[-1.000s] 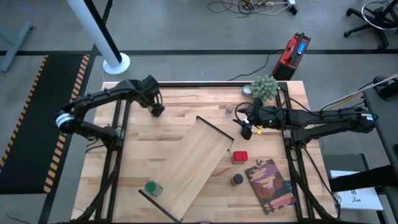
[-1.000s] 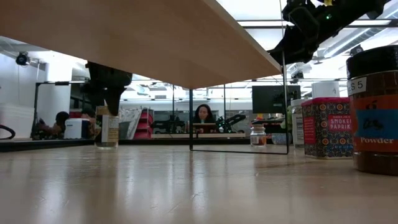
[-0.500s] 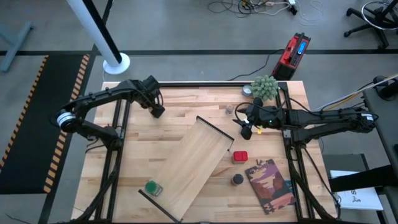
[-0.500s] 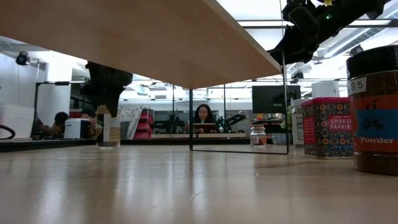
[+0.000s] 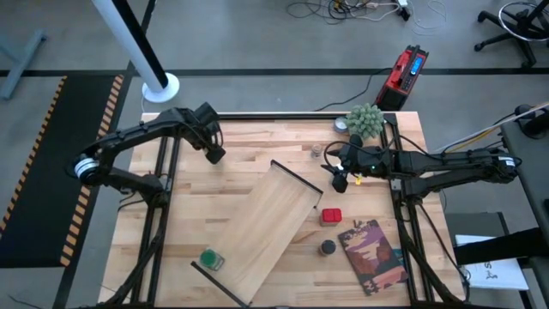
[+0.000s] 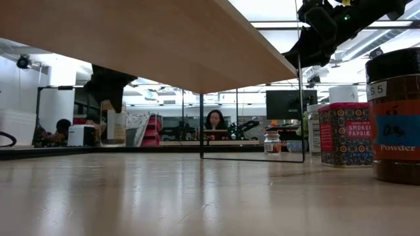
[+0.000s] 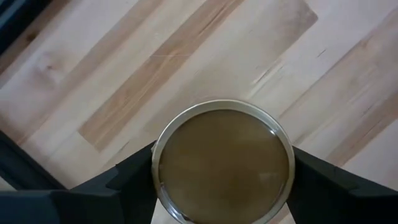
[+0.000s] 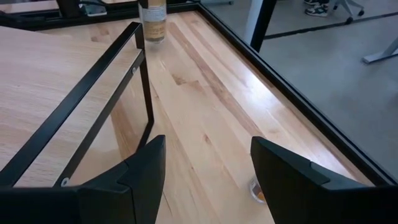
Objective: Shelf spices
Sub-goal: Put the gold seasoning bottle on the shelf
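My left gripper is near the table's far edge, shut on a tan-topped spice jar. In the low view that jar hangs clear of the tabletop. My right gripper is open and hovers off the far short end of the shelf, a pale plywood board lying diagonally with black end rails. A small clear glass jar stands close by it. The red jar and black-topped jar stand right of the shelf. The green-topped jar stands at its near left end. My left gripper comes from above, pointing down, and pinches the tan-topped jar just below its lid, at the rim, one finger on each side. The jar stays upright and is lifted clear of the table.
A fuzzy green plant sits at the far right corner with a white-topped jar beside it. A reddish-brown book lies at the near right. The shelf's black rail stands close ahead of my right gripper. Bare tabletop lies left of the shelf.
My left gripper has closed on the jar and risen a little. The tan-topped jar, which stood on the table a second ago, now hangs upright clear of it. My right arm has kept still.
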You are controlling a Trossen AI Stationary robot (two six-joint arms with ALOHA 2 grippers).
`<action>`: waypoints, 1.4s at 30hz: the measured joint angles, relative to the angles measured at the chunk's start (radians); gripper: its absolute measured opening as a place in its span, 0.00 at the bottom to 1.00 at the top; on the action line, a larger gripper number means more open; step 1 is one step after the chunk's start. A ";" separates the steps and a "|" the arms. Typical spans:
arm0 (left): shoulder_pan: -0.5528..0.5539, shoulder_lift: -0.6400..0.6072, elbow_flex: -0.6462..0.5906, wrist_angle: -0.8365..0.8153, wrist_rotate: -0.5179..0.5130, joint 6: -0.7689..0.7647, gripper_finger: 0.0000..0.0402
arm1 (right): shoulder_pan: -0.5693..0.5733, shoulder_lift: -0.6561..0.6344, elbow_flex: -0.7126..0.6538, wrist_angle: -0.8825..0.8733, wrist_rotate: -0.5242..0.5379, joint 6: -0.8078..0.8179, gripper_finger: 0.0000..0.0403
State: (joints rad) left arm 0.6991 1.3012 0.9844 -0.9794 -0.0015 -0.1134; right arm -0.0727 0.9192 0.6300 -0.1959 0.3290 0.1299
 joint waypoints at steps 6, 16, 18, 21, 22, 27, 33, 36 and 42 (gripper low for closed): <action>-0.005 -0.025 0.051 -0.048 0.021 0.000 0.68 | 0.000 0.000 0.000 0.001 0.000 0.000 0.53; -0.099 -0.063 0.208 -0.153 0.131 0.000 0.67 | 0.000 0.000 0.000 0.005 -0.015 0.000 0.53; -0.127 -0.071 0.253 -0.177 0.140 0.000 0.68 | 0.000 0.000 0.000 0.013 -0.015 0.000 0.53; -0.179 -0.073 0.335 -0.220 0.150 -0.009 0.67 | 0.000 0.000 0.000 0.015 -0.015 -0.002 0.53; -0.200 -0.073 0.364 -0.229 0.150 -0.016 0.66 | 0.000 0.000 0.000 0.015 -0.015 -0.006 0.53; -0.329 -0.073 0.480 -0.251 0.151 -0.068 0.67 | 0.000 0.000 0.000 0.015 -0.015 -0.011 0.53; -0.502 -0.054 0.553 -0.247 0.145 -0.166 0.67 | 0.000 0.000 0.000 0.014 -0.015 -0.011 0.53; -0.583 -0.040 0.561 -0.227 0.142 -0.214 0.66 | 0.000 0.000 0.000 0.014 -0.015 -0.011 0.53; -0.735 0.006 0.560 -0.203 0.142 -0.265 0.67 | 0.000 0.000 0.000 0.014 -0.015 -0.007 0.53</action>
State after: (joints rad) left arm -0.0360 1.3075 1.5440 -1.1827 0.1405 -0.3779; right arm -0.0723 0.9192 0.6300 -0.1814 0.3141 0.1227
